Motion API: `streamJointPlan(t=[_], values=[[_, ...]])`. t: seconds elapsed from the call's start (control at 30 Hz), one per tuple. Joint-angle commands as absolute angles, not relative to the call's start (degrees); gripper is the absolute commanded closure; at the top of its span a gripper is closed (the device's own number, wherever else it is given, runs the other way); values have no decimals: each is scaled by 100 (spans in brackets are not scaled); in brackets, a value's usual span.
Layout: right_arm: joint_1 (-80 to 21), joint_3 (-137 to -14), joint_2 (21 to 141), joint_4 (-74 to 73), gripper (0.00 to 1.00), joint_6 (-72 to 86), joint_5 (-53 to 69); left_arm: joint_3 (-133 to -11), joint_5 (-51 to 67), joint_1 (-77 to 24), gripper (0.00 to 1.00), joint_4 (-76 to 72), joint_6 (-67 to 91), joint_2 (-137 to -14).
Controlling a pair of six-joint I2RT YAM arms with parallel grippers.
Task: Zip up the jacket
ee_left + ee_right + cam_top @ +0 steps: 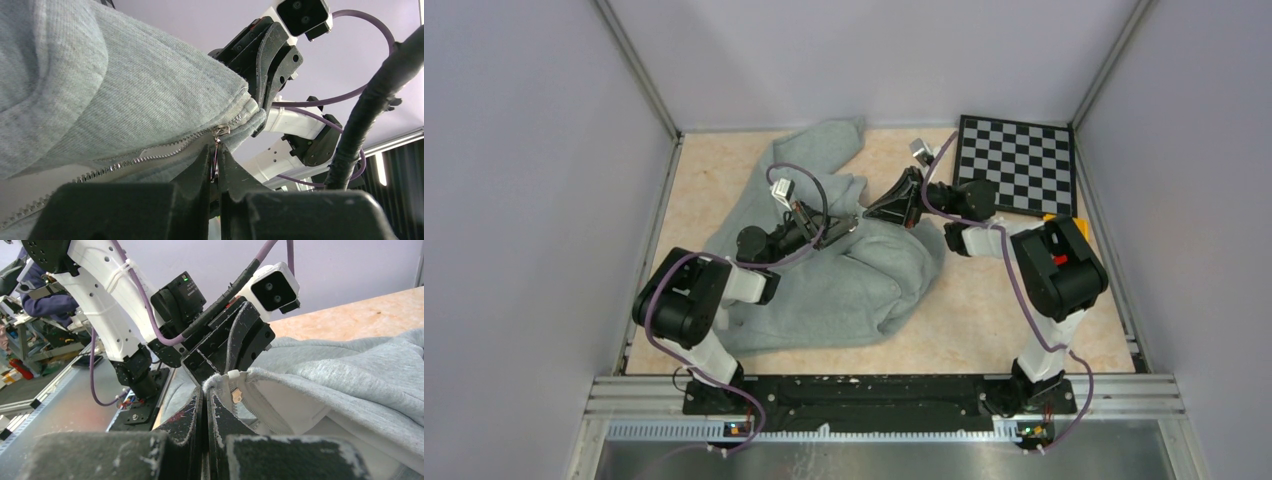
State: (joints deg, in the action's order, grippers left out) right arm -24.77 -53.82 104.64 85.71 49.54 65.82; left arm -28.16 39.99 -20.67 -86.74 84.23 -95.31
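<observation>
Two pincers meet mid-frame on the grey jacket (854, 285): left pincer (215, 162) closed on its metal zipper pull (216, 149), right pincer (205, 396) clamping the fabric edge.

Black-and-white checkerboard panel (1016, 163): lies flat at the far right corner of the tabletop, one edge near the right wall. Tabletop (1014, 320): pale beige with a marbled pattern. Enclosure walls (544, 150): plain light grey on three sides, joined by aluminium corner posts (639, 70). Aluminium rail (884, 400): runs along the near edge, with a grey metal sheet (884, 460) in front of it. Small yellow item (1076, 224): just beside the checkerboard panel's near right corner, partly hidden, identity unclear. Right wrist view: blurred workshop clutter beyond the enclosure, including a red object (17, 367).
</observation>
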Motion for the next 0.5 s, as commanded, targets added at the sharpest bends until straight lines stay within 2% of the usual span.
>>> streamJointPlan(t=[0.0, 0.07, 0.17, 0.3, 0.4, 0.47], values=[[-2549, -5671, 10185, 9414, 100, 4869, 6493, -2811, 3946, -2034, 93, -10152, 8261, -9488], [-2549, -5668, 10189, 9391, 100, 4851, 6443, -2779, 3946, -2023, 100, -9865, 8150, -9436], [-2550, -5601, 10151, 9115, 100, 4658, 6205, -2744, 3894, -1992, 100, -9149, 7874, -9238], [-2543, -5503, 9991, 7976, 100, 3869, 5314, -3005, 3701, -1978, 100, -6510, 6864, -8667], [-2493, -5390, 9994, 7675, 100, 3935, 4131, -3527, 3180, -1974, 100, -4320, 5776, -8491], [-2469, -5346, 10116, 7893, 100, 4120, 3603, -3846, 3290, -1912, 100, -3889, 5506, -8864]])
